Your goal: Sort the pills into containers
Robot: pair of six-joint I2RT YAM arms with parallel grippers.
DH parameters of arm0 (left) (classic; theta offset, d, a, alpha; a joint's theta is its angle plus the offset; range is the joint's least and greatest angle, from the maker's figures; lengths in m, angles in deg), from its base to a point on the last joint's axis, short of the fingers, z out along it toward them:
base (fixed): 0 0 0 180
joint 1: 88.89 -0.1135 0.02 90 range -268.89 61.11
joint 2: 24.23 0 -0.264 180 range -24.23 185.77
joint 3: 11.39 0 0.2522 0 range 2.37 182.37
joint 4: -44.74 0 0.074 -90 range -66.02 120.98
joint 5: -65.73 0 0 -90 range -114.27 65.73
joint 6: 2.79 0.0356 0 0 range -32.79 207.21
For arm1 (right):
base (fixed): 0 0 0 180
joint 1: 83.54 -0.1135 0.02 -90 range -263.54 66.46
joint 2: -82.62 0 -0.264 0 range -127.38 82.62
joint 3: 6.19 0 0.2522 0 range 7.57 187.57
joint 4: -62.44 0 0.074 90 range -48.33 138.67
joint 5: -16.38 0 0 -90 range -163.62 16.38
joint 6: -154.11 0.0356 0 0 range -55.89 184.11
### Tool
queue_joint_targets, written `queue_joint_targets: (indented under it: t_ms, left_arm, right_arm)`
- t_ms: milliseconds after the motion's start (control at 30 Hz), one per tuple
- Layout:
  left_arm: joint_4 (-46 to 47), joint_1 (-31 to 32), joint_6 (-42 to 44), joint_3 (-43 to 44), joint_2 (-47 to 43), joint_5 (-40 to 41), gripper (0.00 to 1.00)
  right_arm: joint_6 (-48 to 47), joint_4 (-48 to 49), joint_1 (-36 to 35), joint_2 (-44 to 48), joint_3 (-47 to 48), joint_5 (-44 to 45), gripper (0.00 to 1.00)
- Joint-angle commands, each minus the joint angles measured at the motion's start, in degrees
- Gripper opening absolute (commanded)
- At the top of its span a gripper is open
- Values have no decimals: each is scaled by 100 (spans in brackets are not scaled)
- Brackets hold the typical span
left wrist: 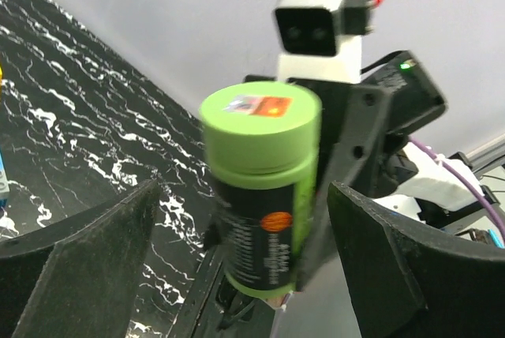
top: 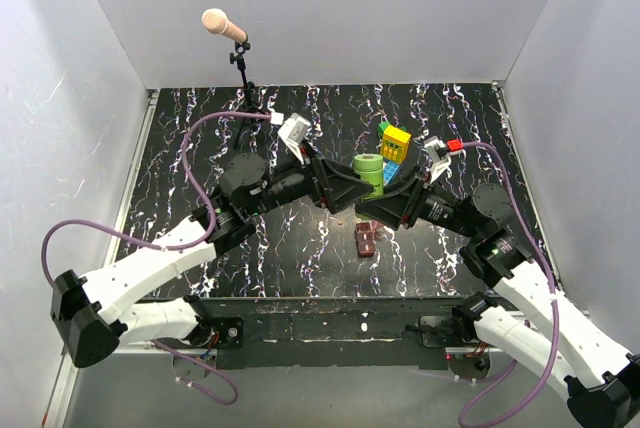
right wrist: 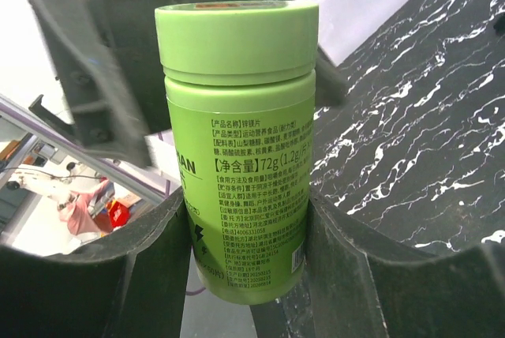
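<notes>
Right gripper (right wrist: 248, 219) clamps green bottle (right wrist: 237, 117) by its sides; left gripper (left wrist: 245, 200) gapes wide, touching nothing. Hold right firm, centre left on body before closing.

The bottle (right wrist: 237, 156) is lime green, the box (top: 366, 238) dark red-brown, the table (top: 200, 138) black with white marbling.

The bottle (top: 369, 168) is gripped between the fingers (right wrist: 371, 275) of the right tool (right wrist: 248, 275) and is flanked, without contact, by the fingers (left wrist: 87, 275) of the left tool (left wrist: 241, 267), reaching in from the bottle's left. On the bench (top: 480, 128), the brick stack (top: 395, 141) is set just behind and right of the bottle, the box (top: 366, 237) before it. The microphone (top: 224, 26) is placed well behind and left of the bottle.
</notes>
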State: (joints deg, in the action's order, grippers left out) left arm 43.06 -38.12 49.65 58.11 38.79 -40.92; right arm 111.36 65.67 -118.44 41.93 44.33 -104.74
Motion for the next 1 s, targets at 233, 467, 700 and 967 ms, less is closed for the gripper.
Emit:
queue_joint_targets:
  t_ms: [233,467,700,967]
  left_arm:
    - [1375,57,-480,200,895,-787,55]
    - [1289,74,-314,138,730,-560,0]
    - [-519,74,547,621,307,-155,0]
    - [-2620,83,1426,1166,26,-356,0]
  right_arm:
    - [48,577,0,184,-45,272,1]
    - [-22,59,0,105,130,360,2]
    - [-566,-862,9,140,569,500,77]
    - [-1059,-2445,35,17,1737,721,86]
